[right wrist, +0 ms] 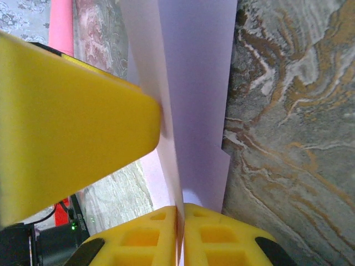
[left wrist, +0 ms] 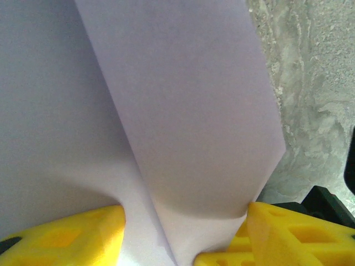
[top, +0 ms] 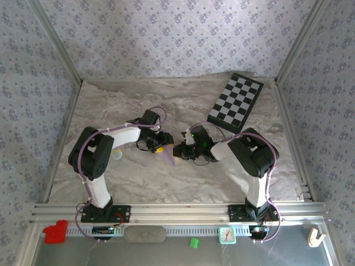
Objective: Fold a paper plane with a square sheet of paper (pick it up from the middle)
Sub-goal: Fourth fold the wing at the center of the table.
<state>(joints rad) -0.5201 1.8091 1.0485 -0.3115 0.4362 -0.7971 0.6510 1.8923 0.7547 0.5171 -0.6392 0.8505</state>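
Paper plane (left wrist: 183,111), pale lilac and creased down its length, sits right at the middle of the marbled table (top: 122,105), caught between the two arms! Over at the far right, the black-and-white chequered board (top: 236,102) lies flat, well apart from the action. Left gripper (left wrist: 186,213): yellow fingers standing apart, the folded flap running between them, its edge touching one finger. Right gripper (right wrist: 180,213): fingers pressed together, clamped on the paper's edge, a thin lilac layer pinched in the seam. From above, a pointed lilac tip pokes out toward the near side.
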